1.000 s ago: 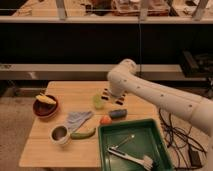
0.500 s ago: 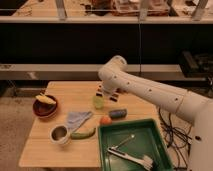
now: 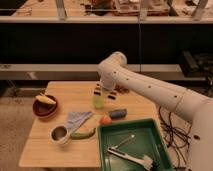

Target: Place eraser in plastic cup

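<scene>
My gripper [image 3: 103, 91] hangs at the end of the white arm over the middle back of the wooden table, just above the small translucent light-green plastic cup [image 3: 98, 102]. The cup stands upright right below the gripper. A small reddish-brown piece shows on the table just right of the gripper, partly hidden by the arm. I cannot tell whether the gripper holds anything.
A dark-red bowl [image 3: 42, 109] with a yellow item stands at the left. A whitish ring cup [image 3: 60, 134], grey-blue cloth [image 3: 77, 119], green vegetable [image 3: 84, 133], orange ball [image 3: 105, 120] and blue-grey block [image 3: 118, 113] lie in front. A green tray [image 3: 150, 131] holds a white-handled brush [image 3: 131, 157].
The gripper has moved left along the back of the table, from right of the green cup to just above it. The reddish-brown piece has stayed where it was.
</scene>
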`<action>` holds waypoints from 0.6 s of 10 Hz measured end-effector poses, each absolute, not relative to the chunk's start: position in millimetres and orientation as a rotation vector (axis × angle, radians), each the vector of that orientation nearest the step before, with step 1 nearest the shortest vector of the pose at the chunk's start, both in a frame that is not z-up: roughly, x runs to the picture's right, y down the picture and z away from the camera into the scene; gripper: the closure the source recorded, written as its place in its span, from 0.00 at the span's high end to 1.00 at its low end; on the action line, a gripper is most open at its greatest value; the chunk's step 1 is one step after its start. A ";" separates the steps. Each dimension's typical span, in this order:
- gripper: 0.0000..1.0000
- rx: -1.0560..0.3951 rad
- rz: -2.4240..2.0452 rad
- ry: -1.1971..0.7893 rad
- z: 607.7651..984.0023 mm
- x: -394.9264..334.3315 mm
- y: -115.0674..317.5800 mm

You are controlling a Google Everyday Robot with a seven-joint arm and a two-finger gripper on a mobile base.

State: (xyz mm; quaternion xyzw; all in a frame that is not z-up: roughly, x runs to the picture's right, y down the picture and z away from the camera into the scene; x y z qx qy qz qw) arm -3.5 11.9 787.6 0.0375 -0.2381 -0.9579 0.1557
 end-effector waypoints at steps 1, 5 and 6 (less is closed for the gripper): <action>0.00 0.109 -2.762 -0.704 783.2 -10.7 9.1; 0.00 0.087 -2.794 -0.827 796.2 -31.0 13.5; 0.00 0.086 -2.792 -0.834 802.4 -31.1 13.8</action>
